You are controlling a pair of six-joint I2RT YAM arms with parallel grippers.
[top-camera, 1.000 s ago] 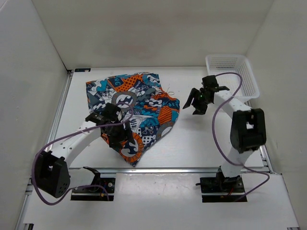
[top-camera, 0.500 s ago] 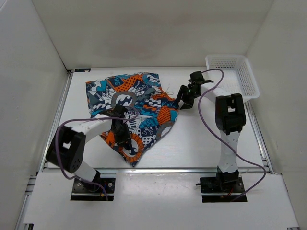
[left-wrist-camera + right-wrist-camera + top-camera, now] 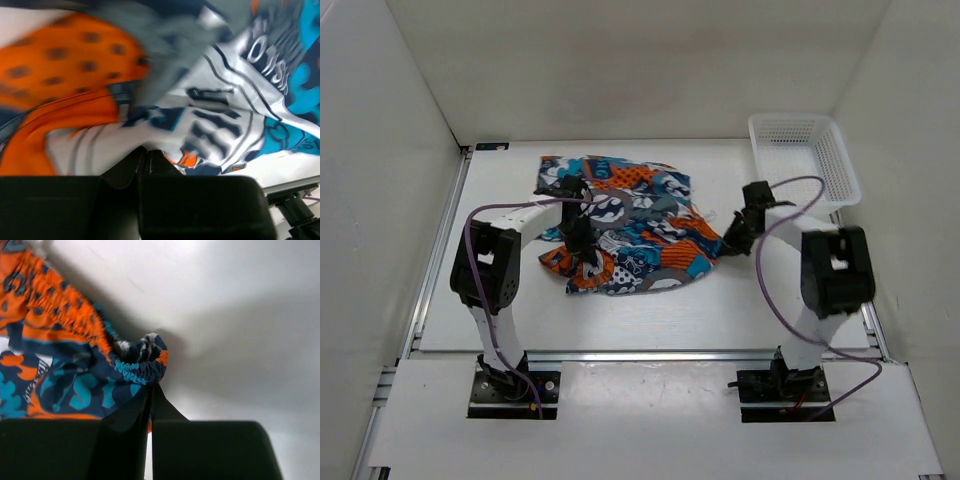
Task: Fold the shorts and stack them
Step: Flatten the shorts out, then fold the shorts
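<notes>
L gripper (image 3: 582, 245) pinched shut on shorts (image 3: 645, 222) fabric, approx 8 o'clock; R gripper (image 3: 729, 239) clamped on their 3 o'clock edge. Basket (image 3: 842, 168) at 2 o'clock, apart.

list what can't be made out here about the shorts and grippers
Top view: left gripper fingertips too small and dark against the shorts to show the pinch.
Left wrist: print smeared by blur at upper left; gripper body cuts off the bottom.
Right wrist: right gripper body blocks the bottom; how much cloth lies between its fingers is hidden.
</notes>
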